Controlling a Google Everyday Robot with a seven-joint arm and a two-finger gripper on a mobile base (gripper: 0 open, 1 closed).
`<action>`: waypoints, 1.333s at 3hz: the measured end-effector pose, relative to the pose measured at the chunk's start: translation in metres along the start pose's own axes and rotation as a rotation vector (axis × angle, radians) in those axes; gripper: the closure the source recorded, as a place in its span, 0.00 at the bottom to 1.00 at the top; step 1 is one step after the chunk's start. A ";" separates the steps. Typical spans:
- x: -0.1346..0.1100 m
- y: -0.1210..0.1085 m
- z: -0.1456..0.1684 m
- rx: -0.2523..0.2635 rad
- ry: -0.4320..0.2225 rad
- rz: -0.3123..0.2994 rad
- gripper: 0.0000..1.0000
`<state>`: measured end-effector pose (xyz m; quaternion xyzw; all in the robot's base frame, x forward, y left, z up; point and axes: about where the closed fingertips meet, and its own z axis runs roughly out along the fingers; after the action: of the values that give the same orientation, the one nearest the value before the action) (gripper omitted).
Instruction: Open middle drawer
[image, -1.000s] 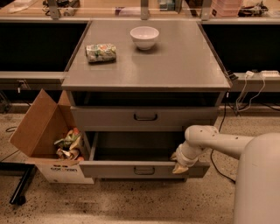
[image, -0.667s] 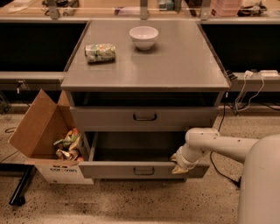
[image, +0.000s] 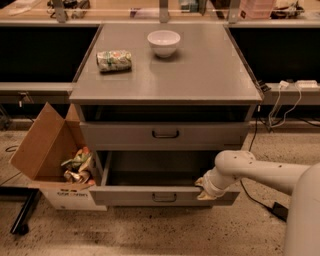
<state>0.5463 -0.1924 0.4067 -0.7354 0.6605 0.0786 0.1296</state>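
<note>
one drawer is pulled out: the middle drawer (image: 130, 196), front running left-right. the gripper (image: 204, 189) sits at its right end, right of the loop handle (image: 164, 197); its hold cannot be told.

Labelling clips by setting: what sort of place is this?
Probably a lab or workshop: grey metal drawer cabinet, long tan counter behind, white power strip with cables. The robot's gripper sits at the right front of the pulled-out grey drawer.
</note>
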 end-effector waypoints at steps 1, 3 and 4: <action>0.000 0.000 0.000 0.000 0.000 0.000 0.73; 0.000 0.000 0.000 0.000 0.000 0.000 0.26; 0.000 0.000 0.000 0.000 0.000 0.000 0.03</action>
<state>0.5463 -0.1923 0.4067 -0.7354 0.6605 0.0786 0.1295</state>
